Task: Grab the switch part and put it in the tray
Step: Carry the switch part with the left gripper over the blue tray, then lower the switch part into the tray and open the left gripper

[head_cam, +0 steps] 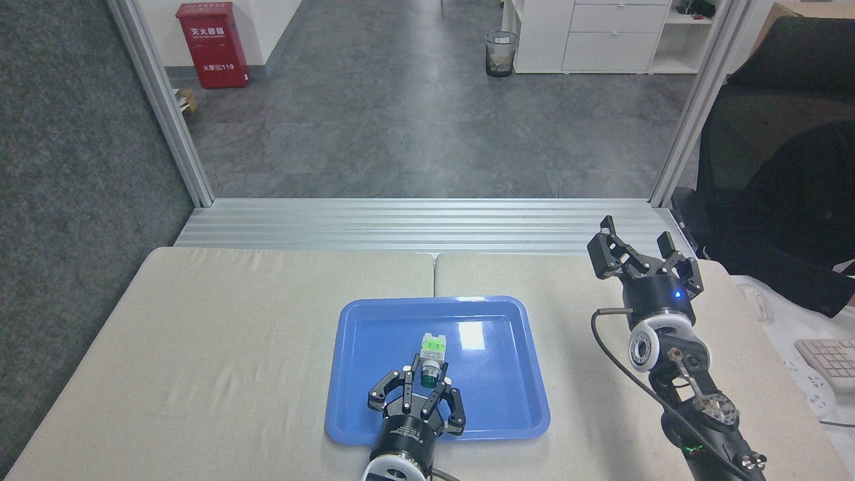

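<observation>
Left gripper (425, 386) clamping switch part (429, 361) over tray (534, 374) centre, long axis front-to-back, button end nearest robot, right gripper (642, 255) wide, off tray

There is one switch part (432, 352), one blue tray (494, 407), two end effectors, left (422, 393) and right (642, 256), one red box (212, 44), and one bin (501, 54).

The switch part (431, 356), a small white block with a bright green label, silver collar and dark green button end, sits between my left jaws over the tray (528, 401), label end pointing to twelve o'clock. The glossy blue tray lies flat on my bench.
</observation>
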You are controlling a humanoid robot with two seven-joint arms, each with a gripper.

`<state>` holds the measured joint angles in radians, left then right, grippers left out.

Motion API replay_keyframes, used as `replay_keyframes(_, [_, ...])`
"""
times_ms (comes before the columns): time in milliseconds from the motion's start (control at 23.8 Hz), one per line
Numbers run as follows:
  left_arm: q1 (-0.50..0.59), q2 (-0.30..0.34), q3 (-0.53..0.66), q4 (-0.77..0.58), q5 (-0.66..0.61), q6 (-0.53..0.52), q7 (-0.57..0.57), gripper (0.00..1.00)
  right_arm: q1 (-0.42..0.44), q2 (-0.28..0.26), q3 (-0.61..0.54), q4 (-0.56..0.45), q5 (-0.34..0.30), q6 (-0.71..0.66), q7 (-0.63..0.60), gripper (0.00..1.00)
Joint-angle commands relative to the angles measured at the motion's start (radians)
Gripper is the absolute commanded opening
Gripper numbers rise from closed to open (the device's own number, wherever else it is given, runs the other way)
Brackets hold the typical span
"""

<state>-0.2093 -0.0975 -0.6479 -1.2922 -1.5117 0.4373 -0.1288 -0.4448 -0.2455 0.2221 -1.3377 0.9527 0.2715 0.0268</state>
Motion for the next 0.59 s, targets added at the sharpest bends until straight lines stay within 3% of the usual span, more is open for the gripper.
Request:
replay_keyframes(0, [0.001, -0.030, -0.104, 0.045, -0.002, 0.014, -0.003, 0.03, 0.000, 0.000, 0.000, 0.000, 0.000, 0.000, -0.001, 1.00])
replay_keyframes(252, [-0.007, -0.031, -0.101, 0.077, 0.021, 0.015, -0.002, 0.16, 0.000, 0.000, -0.001, 0.000, 0.000, 0.000, -0.001, 1.00])
replay_keyframes(545, [-0.041, -0.034, -0.033, 0.097, 0.030, 0.024, -0.011, 0.20, 0.000, 0.000, -0.001, 0.000, 0.000, 0.000, -0.001, 1.00])
